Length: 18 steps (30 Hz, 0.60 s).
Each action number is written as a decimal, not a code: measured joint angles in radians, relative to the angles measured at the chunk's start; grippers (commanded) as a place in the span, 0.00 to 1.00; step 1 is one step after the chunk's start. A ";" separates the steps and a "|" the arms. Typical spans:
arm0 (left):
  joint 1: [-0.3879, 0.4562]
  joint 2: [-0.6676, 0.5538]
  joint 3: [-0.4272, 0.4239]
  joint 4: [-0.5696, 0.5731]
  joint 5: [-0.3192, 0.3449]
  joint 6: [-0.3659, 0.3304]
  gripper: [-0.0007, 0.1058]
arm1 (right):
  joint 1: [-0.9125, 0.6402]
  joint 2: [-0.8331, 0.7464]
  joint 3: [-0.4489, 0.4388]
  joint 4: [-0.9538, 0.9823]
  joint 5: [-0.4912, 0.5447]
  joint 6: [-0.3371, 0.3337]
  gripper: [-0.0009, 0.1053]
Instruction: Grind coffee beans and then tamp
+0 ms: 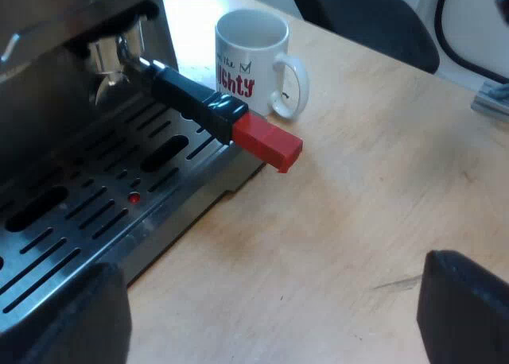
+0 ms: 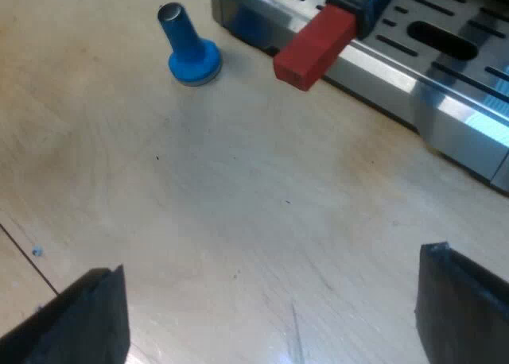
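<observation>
The metal holder is locked into the espresso machine's front, above the slotted drip tray. Its dark handle sticks out over the tray's edge and ends in red. My left gripper hangs open above the wooden table, apart from the handle, with nothing between its fingers. My right gripper is open too, over bare table, at a distance from the red end. A blue tamper stands upright on the table near the tray's corner.
A white mug with red lettering stands on the table just beyond the handle, beside the machine. A dark chair sits past the table's edge. The drip tray's steel rim runs along the wooden table.
</observation>
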 measured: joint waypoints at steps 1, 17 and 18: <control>0.000 0.000 0.003 -0.003 0.000 0.000 0.75 | 0.024 0.008 0.000 -0.001 0.023 0.000 0.73; 0.000 0.000 0.080 -0.047 0.000 0.000 0.75 | 0.284 0.073 0.075 -0.135 0.203 0.107 0.73; 0.000 0.000 0.080 -0.047 0.000 0.010 0.75 | 0.294 0.073 0.085 -0.148 0.211 0.112 0.73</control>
